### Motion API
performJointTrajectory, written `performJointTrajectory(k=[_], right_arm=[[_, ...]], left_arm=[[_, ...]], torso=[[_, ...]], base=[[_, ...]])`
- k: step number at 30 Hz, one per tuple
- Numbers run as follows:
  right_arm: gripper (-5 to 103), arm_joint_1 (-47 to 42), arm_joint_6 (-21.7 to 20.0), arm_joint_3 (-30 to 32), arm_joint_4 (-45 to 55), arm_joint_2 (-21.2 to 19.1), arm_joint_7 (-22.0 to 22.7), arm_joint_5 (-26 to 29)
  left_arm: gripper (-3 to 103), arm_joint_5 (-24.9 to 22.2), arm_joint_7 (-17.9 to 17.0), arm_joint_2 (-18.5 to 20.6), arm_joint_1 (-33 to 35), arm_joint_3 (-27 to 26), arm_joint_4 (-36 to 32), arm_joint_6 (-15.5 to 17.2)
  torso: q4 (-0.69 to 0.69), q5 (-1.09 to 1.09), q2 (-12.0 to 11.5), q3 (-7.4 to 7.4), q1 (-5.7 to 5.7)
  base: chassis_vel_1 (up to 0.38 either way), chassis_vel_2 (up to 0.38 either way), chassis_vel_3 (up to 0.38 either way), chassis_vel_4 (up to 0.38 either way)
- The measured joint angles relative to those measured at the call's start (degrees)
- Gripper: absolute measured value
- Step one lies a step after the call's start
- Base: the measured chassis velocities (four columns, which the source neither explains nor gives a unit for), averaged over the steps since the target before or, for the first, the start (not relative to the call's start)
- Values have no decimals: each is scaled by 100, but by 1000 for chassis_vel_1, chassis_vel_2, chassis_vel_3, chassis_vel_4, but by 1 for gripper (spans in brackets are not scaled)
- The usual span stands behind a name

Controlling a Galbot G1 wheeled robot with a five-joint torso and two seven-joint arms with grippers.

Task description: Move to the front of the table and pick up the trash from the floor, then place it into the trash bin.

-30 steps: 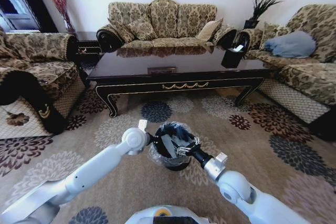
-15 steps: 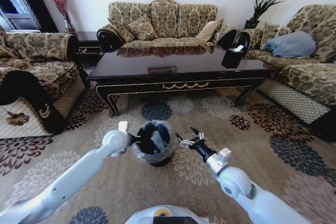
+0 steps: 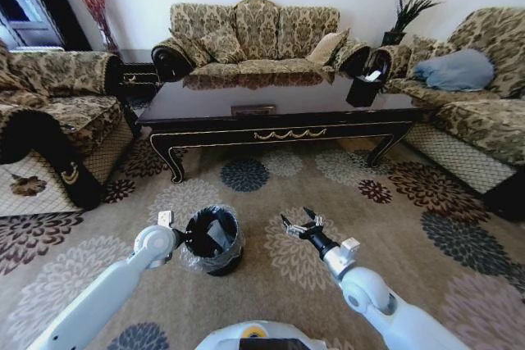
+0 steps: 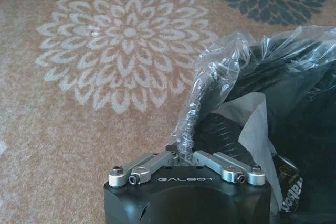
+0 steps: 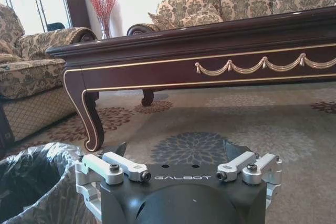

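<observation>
The trash bin (image 3: 215, 243), small, black and wrapped in a clear liner, stands on the carpet in front of the table (image 3: 279, 104). My left gripper (image 3: 182, 239) is shut on the bin's rim and liner on its left side; the left wrist view shows the jaws of the left gripper (image 4: 184, 153) pinching the crinkled plastic. A pale, paper-like piece of trash (image 4: 254, 124) lies inside the bin. My right gripper (image 3: 300, 223) hovers open and holds nothing, to the right of the bin and apart from it. The right wrist view shows the bin (image 5: 31, 182) beside the right gripper (image 5: 176, 150), with the table (image 5: 210, 51) beyond.
Patterned sofas stand on the left (image 3: 49, 112), at the back (image 3: 254, 34) and on the right (image 3: 476, 96) around the table. A dark box (image 3: 362, 88) sits on the table's right end. Floral carpet (image 3: 410, 202) spreads open to the right of the grippers.
My left arm has carried the bin leftward and down toward me. My right gripper, earlier over the bin's mouth, has drawn away to the right and stands open.
</observation>
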Motion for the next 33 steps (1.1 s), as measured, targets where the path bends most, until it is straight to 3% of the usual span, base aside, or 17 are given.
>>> performJointTrajectory(k=[2,6,15,20,21,24,25,27,30,33], right_arm=[[100,-18,4,2,1,0,-1,-16],[100,-71,13,38,31,-2,-1,-37],[100,-99,15,105,119,-1,22,-32],[100,-228,18,183,171,94,29,-85],[100,-228,18,183,171,94,29,-85],[100,-240,47,221,186,206,29,-106],[100,-240,47,221,186,206,29,-106],[100,-252,145,307,198,300,27,-159],[100,-313,266,447,203,393,15,-227],[100,-477,631,775,83,602,-182,-644]], left_arm=[[1,-2,-1,4,13,-30,-29,0],[23,-10,-9,32,36,-105,-165,-2],[49,146,-13,73,277,-394,-438,-2],[71,740,302,164,932,-945,-961,0],[71,740,302,164,932,-945,-961,0],[87,1032,495,158,1168,-1276,-1240,-27],[87,1032,495,158,1168,-1276,-1240,-27],[97,1190,735,113,1309,-1583,-1489,-190],[99,1441,951,30,1501,-1809,-1694,-369],[100,2257,1572,-203,2033,-2229,-1985,-726]], torso=[[-1,0,0,0,0],[0,0,0,0,0],[-1,1,0,0,0],[1,0,0,-1,0],[1,0,0,-1,0],[1,2,0,-1,0],[1,2,0,-1,0],[0,1,0,0,0],[0,2,0,0,0],[0,1,0,-1,0]], base=[[0,0,0,0],[0,0,0,0],[0,0,0,0],[0,0,0,0],[0,0,0,0],[0,0,0,0],[0,0,0,0],[0,0,0,0],[0,0,0,0],[0,0,0,0]])
